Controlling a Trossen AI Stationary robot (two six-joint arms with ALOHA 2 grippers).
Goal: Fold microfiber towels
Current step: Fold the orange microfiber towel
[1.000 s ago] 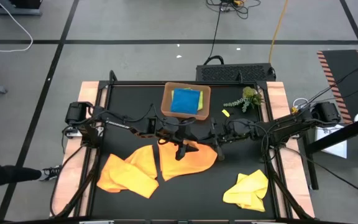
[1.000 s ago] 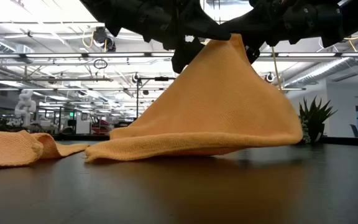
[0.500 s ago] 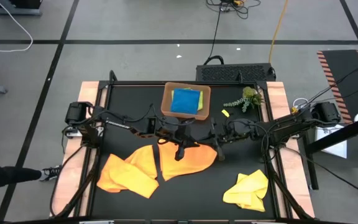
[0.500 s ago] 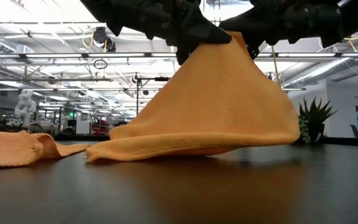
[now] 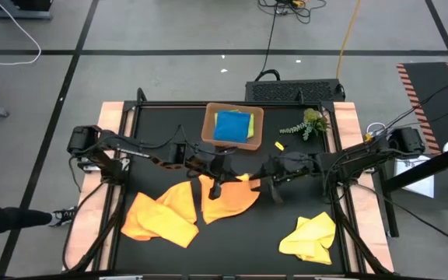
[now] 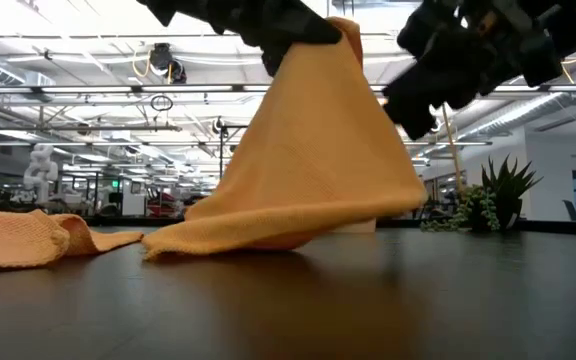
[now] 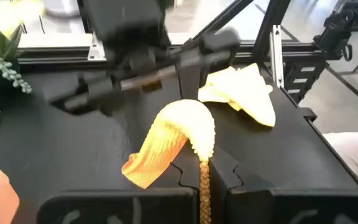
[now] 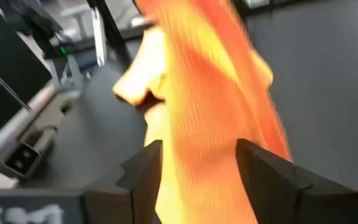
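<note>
At table centre, the left gripper [image 5: 217,176] is clamped on a peak of the orange microfiber towel [image 5: 228,201], lifting it tent-like. The right gripper [image 5: 269,187], at its three o'clock, has fingers spread and holds nothing. Best to raise the pinched edge steadily, keeping the trailing hem flat for a clean fold.

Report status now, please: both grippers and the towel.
Left gripper shut on orange towel, one corner lifted. Right gripper open, clear of it. Nothing in the way.
</note>
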